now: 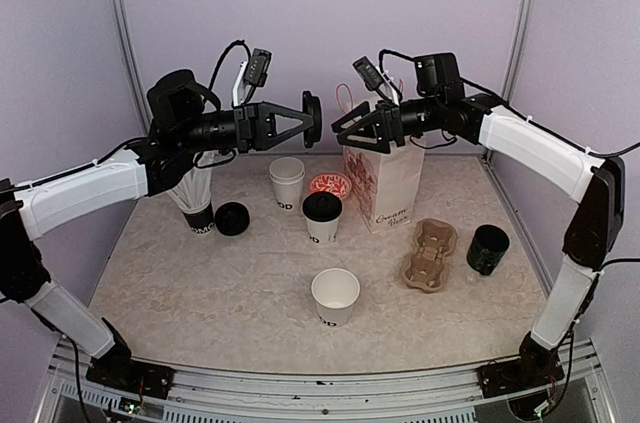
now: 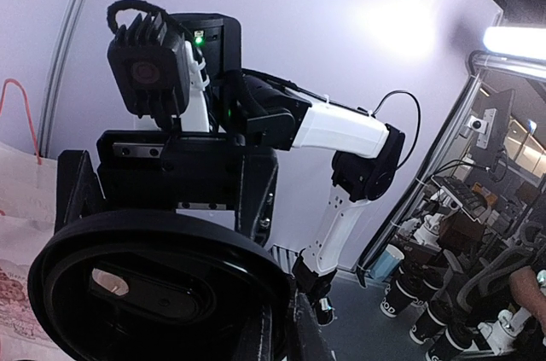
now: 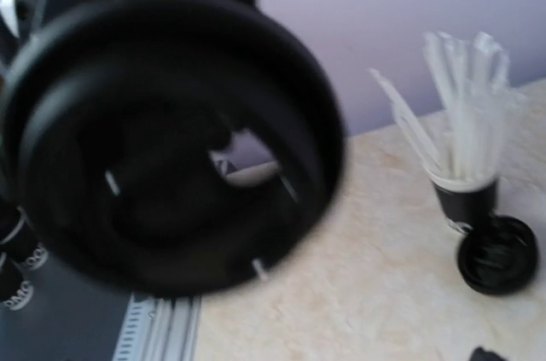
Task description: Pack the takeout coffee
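A round black plastic lid (image 1: 314,119) is pinched on edge between the fingers of the left gripper (image 1: 303,123) and is held in the air above the beige marbled table (image 1: 200,293). The fingers of the right gripper (image 1: 340,129) are spread, with their tips pointed at the lid and just beside it. Whether they touch it cannot be told.

Below the grippers, 4 cups are set upright on the table. A capped white paper cup (image 1: 322,228) is placed in the middle. A rear stack of two open white paper cups (image 1: 287,183) is placed behind it to the left, and a near open white paper cup (image 1: 335,295) is placed closer to the arm bases.

A loose black lid (image 1: 232,218) is laid flat just beside a black-based cup of white straws (image 1: 197,205). A red patterned bowl (image 1: 331,184) is seen between the rear open cups and a printed white paper bag (image 1: 385,183). A brown cardboard cup carrier (image 1: 430,253) is laid to the right, with a black cylindrical pot (image 1: 487,248) just beside it.
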Available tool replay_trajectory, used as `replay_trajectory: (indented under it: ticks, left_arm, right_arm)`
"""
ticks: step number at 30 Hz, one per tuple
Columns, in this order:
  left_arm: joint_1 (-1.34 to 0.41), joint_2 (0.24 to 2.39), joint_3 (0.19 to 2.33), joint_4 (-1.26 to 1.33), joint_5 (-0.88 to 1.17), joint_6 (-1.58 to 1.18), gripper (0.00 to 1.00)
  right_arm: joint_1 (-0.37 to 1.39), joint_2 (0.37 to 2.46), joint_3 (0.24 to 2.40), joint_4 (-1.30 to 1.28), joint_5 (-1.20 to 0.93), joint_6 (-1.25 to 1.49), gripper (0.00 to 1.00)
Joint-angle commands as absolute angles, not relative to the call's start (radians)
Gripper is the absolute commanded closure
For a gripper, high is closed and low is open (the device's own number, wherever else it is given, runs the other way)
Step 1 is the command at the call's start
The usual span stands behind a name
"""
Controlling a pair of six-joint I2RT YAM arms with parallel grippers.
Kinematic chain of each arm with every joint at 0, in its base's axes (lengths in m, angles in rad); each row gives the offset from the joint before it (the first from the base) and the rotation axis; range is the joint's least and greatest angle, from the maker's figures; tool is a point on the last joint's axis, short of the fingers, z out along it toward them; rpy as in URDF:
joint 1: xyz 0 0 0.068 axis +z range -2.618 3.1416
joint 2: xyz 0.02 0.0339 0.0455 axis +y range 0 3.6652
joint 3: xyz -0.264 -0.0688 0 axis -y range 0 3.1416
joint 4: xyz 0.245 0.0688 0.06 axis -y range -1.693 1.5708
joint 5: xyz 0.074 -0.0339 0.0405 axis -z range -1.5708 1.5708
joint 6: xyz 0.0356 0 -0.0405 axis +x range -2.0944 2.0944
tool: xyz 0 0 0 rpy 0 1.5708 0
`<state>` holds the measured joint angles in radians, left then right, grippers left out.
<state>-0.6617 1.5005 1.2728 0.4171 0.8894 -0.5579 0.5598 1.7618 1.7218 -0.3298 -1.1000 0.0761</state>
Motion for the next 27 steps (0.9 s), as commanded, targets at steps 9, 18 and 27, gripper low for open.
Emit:
replay_trajectory:
  ticks: [9,18,27]
  left_arm:
    - [-0.67,1.536,1.26,0.489,0.909,-0.594,0.96]
    - [-0.68,1.543,1.265,0.483,0.922,-0.591,0.96]
    - [-0.686,1.545,1.264,0.459,0.917,-0.577,0.95]
  right_arm:
    - [0.626,1.819,1.818,-0.259,-1.17,0.166,0.01]
    - [0.638,1.834,1.812,-0.232,-1.178,0.205,0.01]
    - [0.641,1.841,1.809,-0.198,-1.194,0.251,0.1]
